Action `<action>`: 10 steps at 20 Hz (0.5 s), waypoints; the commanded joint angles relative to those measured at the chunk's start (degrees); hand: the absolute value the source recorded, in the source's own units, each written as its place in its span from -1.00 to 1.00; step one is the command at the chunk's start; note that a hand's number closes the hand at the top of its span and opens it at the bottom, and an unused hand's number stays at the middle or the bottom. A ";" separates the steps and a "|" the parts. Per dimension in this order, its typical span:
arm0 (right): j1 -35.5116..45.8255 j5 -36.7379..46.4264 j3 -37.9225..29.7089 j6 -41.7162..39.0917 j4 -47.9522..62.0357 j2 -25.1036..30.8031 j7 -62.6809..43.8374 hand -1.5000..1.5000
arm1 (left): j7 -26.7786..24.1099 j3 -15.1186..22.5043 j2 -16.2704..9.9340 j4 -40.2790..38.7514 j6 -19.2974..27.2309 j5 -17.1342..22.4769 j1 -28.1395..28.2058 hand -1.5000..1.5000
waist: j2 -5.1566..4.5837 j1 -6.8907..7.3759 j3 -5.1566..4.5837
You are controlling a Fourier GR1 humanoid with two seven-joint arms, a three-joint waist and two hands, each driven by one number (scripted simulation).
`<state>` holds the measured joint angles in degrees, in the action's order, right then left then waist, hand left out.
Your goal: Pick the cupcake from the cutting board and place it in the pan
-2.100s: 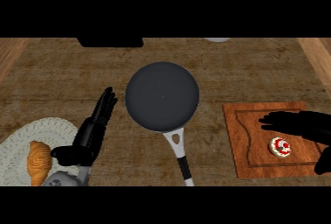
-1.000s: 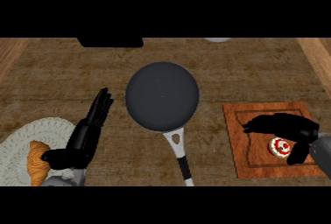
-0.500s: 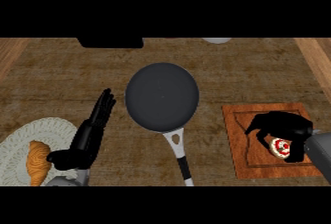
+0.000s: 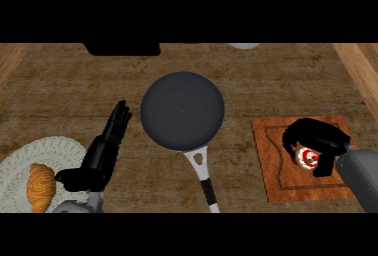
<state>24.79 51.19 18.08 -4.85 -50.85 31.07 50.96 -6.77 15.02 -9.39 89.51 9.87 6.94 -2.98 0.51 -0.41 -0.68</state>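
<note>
Head view, looking steeply down onto a brown wooden counter. At centre, a dark round pan, bowl toward the far side, pale handle with a black grip running toward the near edge, nothing lying inside it. To the right of the pan and apart from it, a reddish-brown cutting board with a groove near its rim, lying flat on the counter. On the board, the cupcake, white frosting with red on top, only partly seen. Right hand curled over and around the cupcake, black fingers arched above it on the far side and a dark part down its right side, grey forearm coming in from the lower right corner; cupcake seemingly in the hand's grasp, though whether lifted off the board or resting on it, cannot tell. Left of the pan, left hand held open, fingers straight and pointing toward the far side, thumb sticking out to the left lower down, holding nothing, just beside the pan's rim without touching it. At the lower left, a pale round plate with a patterned surface, partly hidden by the left forearm, carrying a golden-brown croissant. Along the far edge, a black block at left of centre and a small pale round thing further right, both cut off by the frame.
</note>
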 commanded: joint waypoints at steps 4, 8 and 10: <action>-0.24 -1.82 -3.86 3.88 -2.17 -18.65 -26.03 1.00 | 0.34 -0.27 -0.02 -0.40 0.09 0.22 0.52 0.00 | 1.26 -1.06 0.20; 2.95 0.94 -4.97 10.00 -6.33 -26.12 -38.63 1.00 | 0.42 -0.68 -0.64 -0.98 0.25 -0.12 0.93 0.00 | 2.35 -0.81 0.08; 4.15 2.03 -5.38 14.44 -8.61 -30.51 -45.08 1.00 | 0.59 -0.29 -0.38 -1.18 -0.05 0.12 1.22 0.00 | 2.48 -0.96 0.15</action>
<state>27.41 52.26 13.93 3.14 -56.63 8.84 17.34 -6.39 14.69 -9.71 88.74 9.88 7.02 -2.17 2.62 -1.37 -1.01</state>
